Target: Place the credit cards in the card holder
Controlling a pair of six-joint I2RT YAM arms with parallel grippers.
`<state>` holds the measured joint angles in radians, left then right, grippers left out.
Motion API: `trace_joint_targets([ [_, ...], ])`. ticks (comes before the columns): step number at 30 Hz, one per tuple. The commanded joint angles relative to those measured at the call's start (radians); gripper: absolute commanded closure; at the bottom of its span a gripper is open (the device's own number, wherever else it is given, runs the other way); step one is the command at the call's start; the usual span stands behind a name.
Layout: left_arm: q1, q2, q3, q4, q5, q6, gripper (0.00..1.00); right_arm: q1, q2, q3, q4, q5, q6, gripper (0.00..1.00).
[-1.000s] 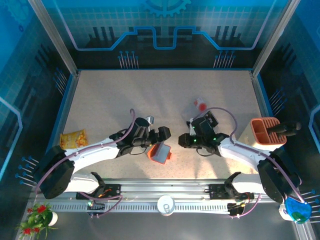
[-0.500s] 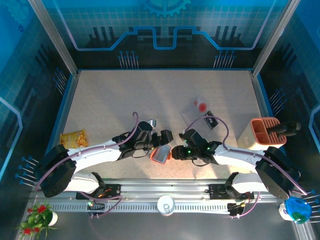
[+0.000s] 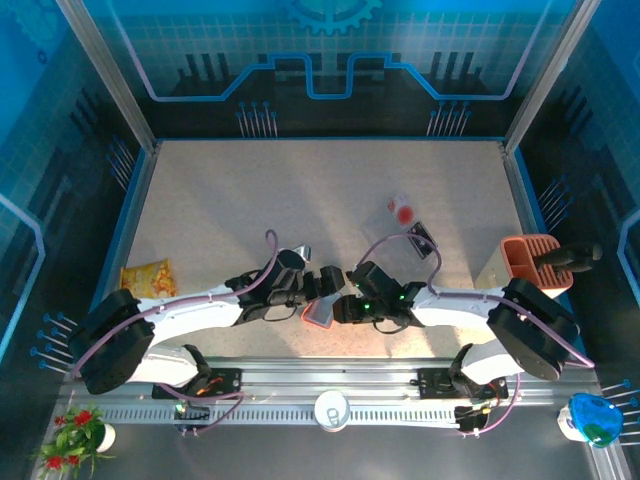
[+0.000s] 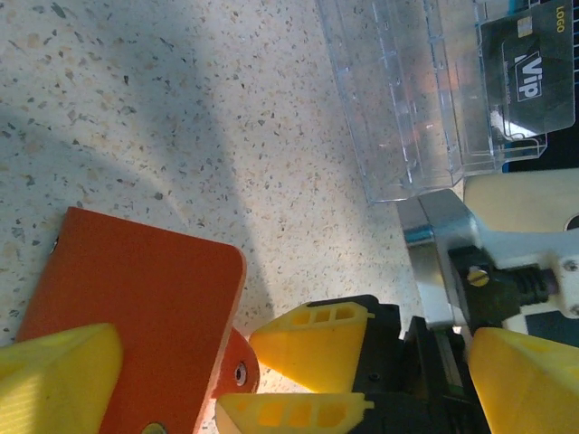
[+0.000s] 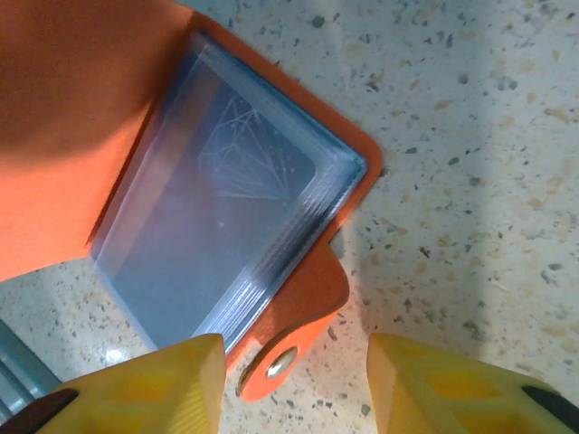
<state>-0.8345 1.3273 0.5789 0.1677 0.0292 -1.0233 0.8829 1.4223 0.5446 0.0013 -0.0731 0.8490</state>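
The card holder (image 3: 318, 314) is a red-orange wallet lying on the table between my two grippers. In the right wrist view it lies open, showing grey-clear pockets (image 5: 217, 226) and a snap tab (image 5: 291, 348). My right gripper (image 5: 291, 389) is open, its yellow fingers standing on either side of the tab. My left gripper (image 4: 294, 384) is open wide over the holder's orange cover (image 4: 136, 307), with the right gripper's fingers in between. A dark credit card (image 4: 529, 68) marked "VIP" lies by a clear plastic case (image 4: 407, 99). From above, that card (image 3: 424, 240) sits to the right.
A terracotta slotted bin (image 3: 528, 262) stands at the right edge. A clear packet with a red spot (image 3: 401, 209) lies behind the dark card. A yellow snack bag (image 3: 148, 275) is at the left. A paper cup (image 3: 331, 408) sits on the front rail.
My right gripper has swung left and nearer, down to the card holder, and its jaws have widened. My left gripper edged nearer me, closer to the holder.
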Motion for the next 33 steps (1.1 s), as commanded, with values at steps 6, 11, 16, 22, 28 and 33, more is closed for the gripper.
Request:
trace_joint_targets([
  [6, -0.010, -0.033, -0.019, 0.018, -0.018, -0.016, 0.01, -0.040, 0.018, 0.029, 0.023, 0.029, -0.013, 0.89],
  [11, -0.020, -0.011, -0.008, 0.043, -0.018, -0.022, 0.01, -0.101, 0.046, 0.051, 0.048, -0.024, -0.051, 0.99],
  [16, -0.043, 0.063, 0.024, 0.081, -0.012, -0.028, 0.01, -0.158, 0.038, 0.072, 0.027, -0.060, -0.087, 0.82],
  [22, -0.086, 0.155, 0.052, 0.104, -0.042, -0.037, 0.01, -0.248, -0.137, 0.031, -0.125, -0.018, -0.091, 0.66],
  [28, -0.126, 0.212, 0.016, 0.125, -0.099, -0.087, 0.01, -0.304, -0.240, -0.004, -0.205, -0.008, -0.095, 0.63],
  [33, -0.127, 0.148, 0.024, 0.095, -0.118, -0.075, 0.01, -0.303, -0.296, -0.008, -0.222, -0.040, -0.102, 0.63],
])
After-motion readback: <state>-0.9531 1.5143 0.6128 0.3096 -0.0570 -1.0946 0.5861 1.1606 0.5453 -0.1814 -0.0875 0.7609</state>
